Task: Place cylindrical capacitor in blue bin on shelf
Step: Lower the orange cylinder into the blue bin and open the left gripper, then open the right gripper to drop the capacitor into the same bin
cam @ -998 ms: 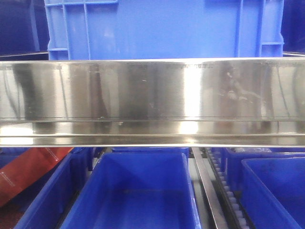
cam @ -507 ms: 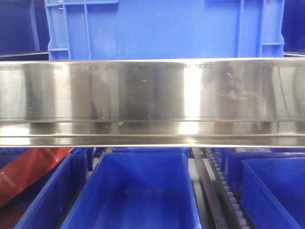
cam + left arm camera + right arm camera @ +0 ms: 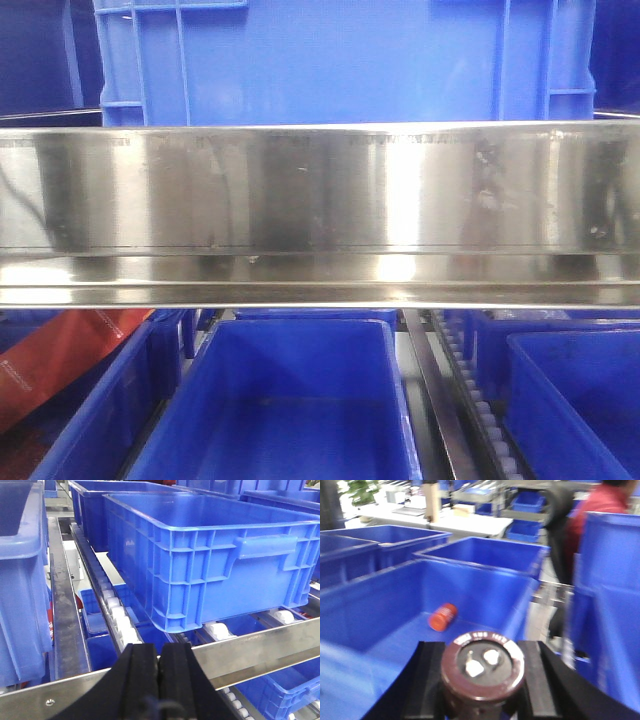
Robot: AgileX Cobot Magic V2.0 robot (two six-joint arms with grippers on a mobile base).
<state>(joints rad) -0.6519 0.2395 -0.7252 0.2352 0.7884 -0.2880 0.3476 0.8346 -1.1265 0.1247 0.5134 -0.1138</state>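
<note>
In the right wrist view, my right gripper (image 3: 481, 649) is shut on the cylindrical capacitor (image 3: 482, 672), a maroon-brown cylinder whose rimmed top with two pale terminals faces the camera. It hangs over an open blue bin (image 3: 375, 612), on whose floor lies a small orange-red cylinder (image 3: 442, 616). In the left wrist view, my left gripper (image 3: 160, 652) is shut on nothing, its black fingers pressed together just before the shelf's steel rail (image 3: 265, 647). The front view shows the shelf rail (image 3: 320, 190) and a large blue bin (image 3: 340, 60) above it. Neither gripper appears there.
A big blue crate (image 3: 210, 555) sits on white rollers (image 3: 117, 615) behind the left gripper. More blue bins (image 3: 290, 410) fill the tier under the rail, with a red package (image 3: 60, 355) at the left. A person in red (image 3: 600, 505) stands behind the right-hand bins.
Only the reflections on the steel rail have shifted slightly in the front view. The bins stay where they were.
</note>
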